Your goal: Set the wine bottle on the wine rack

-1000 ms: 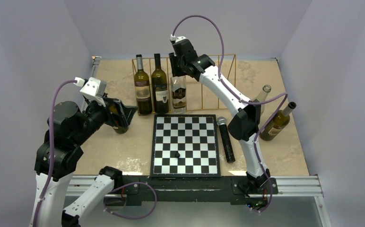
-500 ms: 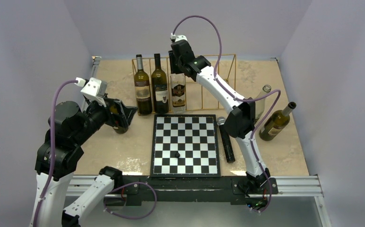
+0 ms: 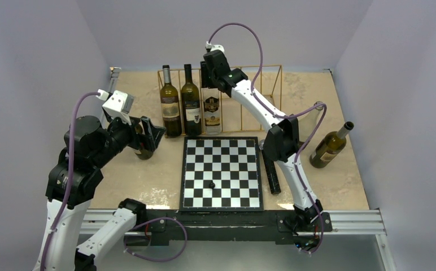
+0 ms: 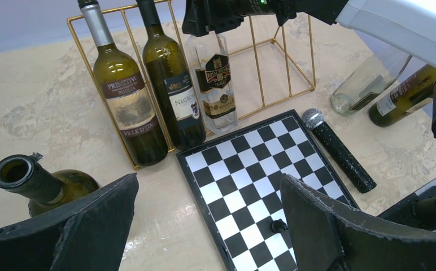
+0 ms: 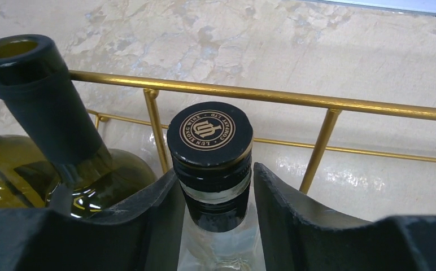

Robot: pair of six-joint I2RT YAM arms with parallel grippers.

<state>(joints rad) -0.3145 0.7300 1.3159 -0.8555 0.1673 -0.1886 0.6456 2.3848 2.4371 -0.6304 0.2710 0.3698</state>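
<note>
The wine bottle point(image 3: 212, 110), clear glass with a black cap point(image 5: 210, 132) and a dark label point(image 4: 218, 90), stands upright in the gold wire wine rack point(image 3: 267, 67), third slot from the left. My right gripper point(image 5: 214, 180) reaches over the rack's top bar point(image 5: 328, 104) and flanks the bottle's neck just below the cap. Its jaws are slightly parted, with a thin gap at the right finger. From above, this gripper point(image 3: 207, 79) sits at the bottle's top. My left gripper point(image 4: 207, 186) hangs wide open at the left point(image 3: 148, 135), holding nothing.
Two dark bottles point(image 3: 170, 107) point(image 3: 191, 104) fill the rack's left slots. An open green bottle point(image 4: 40, 183) stands by my left finger. A chessboard point(image 3: 221, 172) with one black piece point(image 3: 210, 184), a microphone point(image 3: 272, 169) and an upright bottle point(image 3: 330, 147) are nearer.
The right arm stood the clear bottle up straight in the rack, and its jaws have loosened from the neck. The left arm shifted slightly, still open.
</note>
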